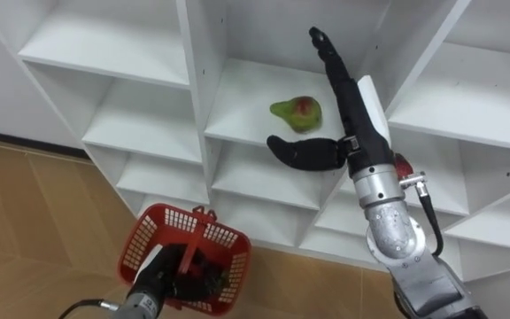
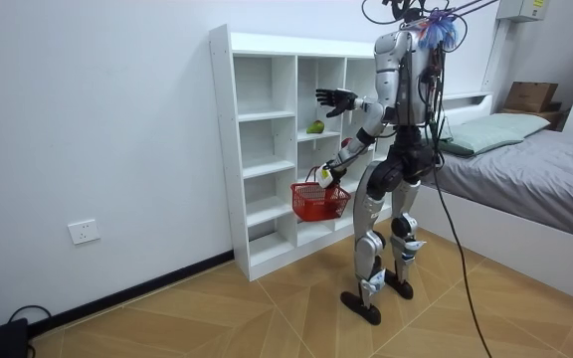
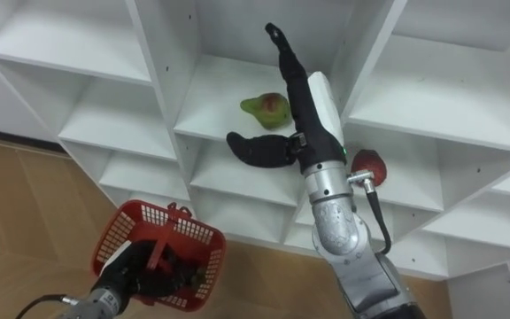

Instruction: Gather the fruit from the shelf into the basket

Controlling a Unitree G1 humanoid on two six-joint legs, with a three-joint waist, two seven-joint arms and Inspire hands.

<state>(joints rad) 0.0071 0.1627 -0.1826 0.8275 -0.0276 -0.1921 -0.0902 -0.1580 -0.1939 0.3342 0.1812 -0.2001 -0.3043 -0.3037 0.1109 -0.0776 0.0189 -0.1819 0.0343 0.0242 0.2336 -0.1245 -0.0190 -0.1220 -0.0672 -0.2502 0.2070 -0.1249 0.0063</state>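
The left hand (image 1: 173, 271), low at the left, has its fingers curled round the handle of a red basket (image 1: 149, 232), which hangs in front of the lower shelves (image 1: 193, 84). What lies in the basket cannot be made out behind the dark fingers and the mesh, so it is not possible to say how much has been gathered. Up and to the right, a green fruit (image 1: 297, 113) with a reddish patch sits on a shelf in the middle column. Just beside it on the right is the right hand (image 1: 345, 99), its fingers straight and reaching up into the compartment and its thumb spread wide below the fruit. It is not closed on anything, and whether it touches the fruit is hard to tell. Further right, half hidden behind the wrist, a red fruit (image 1: 402, 166) rests on the neighbouring shelf. By the look of it this pick is at the reach. The grasp, the carry down to the basket and the red fruit are all left to do.
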